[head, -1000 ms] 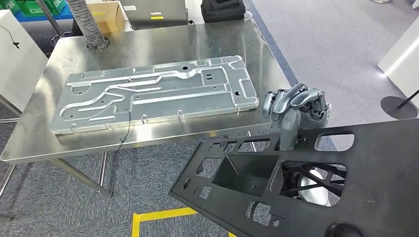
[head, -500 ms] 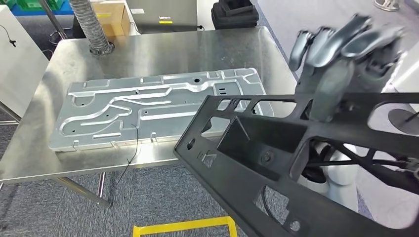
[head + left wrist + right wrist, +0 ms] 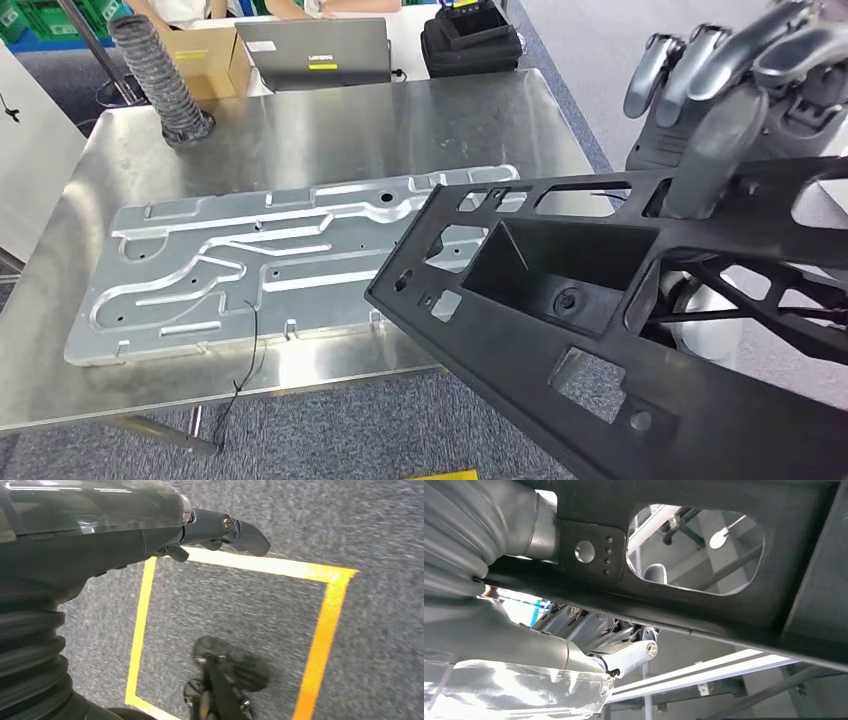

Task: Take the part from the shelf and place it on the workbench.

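Fingers (image 3: 700, 60) of our right hand (image 3: 735, 95) clamp the black part (image 3: 560, 270), tilted over the workbench's (image 3: 300, 130) near right corner. We note our left hand (image 3: 220, 527) beside the floor's yellow tape square (image 3: 320, 630), open and empty.

A steel workbench (image 3: 300, 130) carries a flat grey metal plate (image 3: 260, 260); beyond the plate, a ribbed hose (image 3: 160, 80) stands near the bench's far-left corner

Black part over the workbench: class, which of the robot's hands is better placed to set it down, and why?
Right. The right hand already grips the black part above the workbench; the left hand hangs over the floor, holding nothing.
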`<control>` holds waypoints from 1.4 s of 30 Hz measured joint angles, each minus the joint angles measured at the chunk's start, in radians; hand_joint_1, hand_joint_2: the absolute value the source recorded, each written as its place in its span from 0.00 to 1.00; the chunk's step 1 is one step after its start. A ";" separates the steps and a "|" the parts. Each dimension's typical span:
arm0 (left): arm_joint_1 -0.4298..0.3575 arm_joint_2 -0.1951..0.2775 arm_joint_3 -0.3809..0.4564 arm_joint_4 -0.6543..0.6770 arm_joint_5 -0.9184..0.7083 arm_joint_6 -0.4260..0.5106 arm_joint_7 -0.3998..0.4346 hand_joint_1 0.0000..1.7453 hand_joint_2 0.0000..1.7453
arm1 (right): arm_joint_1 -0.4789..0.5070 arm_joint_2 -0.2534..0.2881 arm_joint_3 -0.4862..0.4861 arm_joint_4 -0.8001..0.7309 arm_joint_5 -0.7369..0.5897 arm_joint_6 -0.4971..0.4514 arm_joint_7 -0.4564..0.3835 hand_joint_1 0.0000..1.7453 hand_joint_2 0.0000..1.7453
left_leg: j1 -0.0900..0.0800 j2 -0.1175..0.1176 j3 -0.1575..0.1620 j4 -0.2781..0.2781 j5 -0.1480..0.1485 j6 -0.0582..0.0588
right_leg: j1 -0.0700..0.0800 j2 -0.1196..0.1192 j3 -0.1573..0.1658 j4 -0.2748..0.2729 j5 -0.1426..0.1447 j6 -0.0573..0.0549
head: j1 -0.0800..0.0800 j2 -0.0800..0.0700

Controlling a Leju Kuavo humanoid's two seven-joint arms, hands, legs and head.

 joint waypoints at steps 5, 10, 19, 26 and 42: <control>0.002 0.001 0.004 0.002 -0.006 -0.005 -0.004 0.00 1.00 | -0.001 -0.017 -0.033 0.078 -0.003 -0.033 0.005 1.00 1.00 | -0.004 0.005 0.018 -0.198 0.191 0.023 | 0.001 0.002 0.025 0.004 -0.043 0.029 | 0.000 0.000; -0.001 0.003 0.008 0.002 -0.017 -0.013 -0.011 0.00 1.00 | -0.025 -0.045 -0.108 0.199 0.146 -0.108 0.024 1.00 1.00 | -0.002 0.002 0.036 -0.209 0.183 0.053 | -0.005 -0.004 -0.042 0.134 -0.113 0.055 | 0.000 0.000; -0.007 0.005 0.024 0.002 -0.028 -0.024 -0.022 0.00 1.00 | -0.169 -0.068 -0.124 0.546 0.529 -0.178 0.175 1.00 1.00 | -0.011 -0.002 0.071 -0.205 0.148 0.044 | 0.005 -0.005 -0.090 0.024 0.052 0.034 | 0.000 0.000; -0.008 0.010 0.033 0.002 -0.040 -0.034 -0.040 0.00 1.00 | -0.355 -0.071 -0.029 0.836 0.807 -0.169 0.275 1.00 1.00 | -0.007 0.002 -0.011 -0.026 0.052 0.010 | -0.005 -0.008 -0.073 0.002 0.050 0.008 | 0.000 0.000; -0.016 0.008 0.056 0.002 -0.078 -0.021 -0.087 0.00 1.00 | -0.572 0.150 0.298 1.422 1.289 -0.193 0.388 1.00 1.00 | 0.001 0.005 0.069 -0.220 0.166 0.048 | -0.001 -0.007 -0.173 0.248 -0.086 0.051 | 0.000 0.000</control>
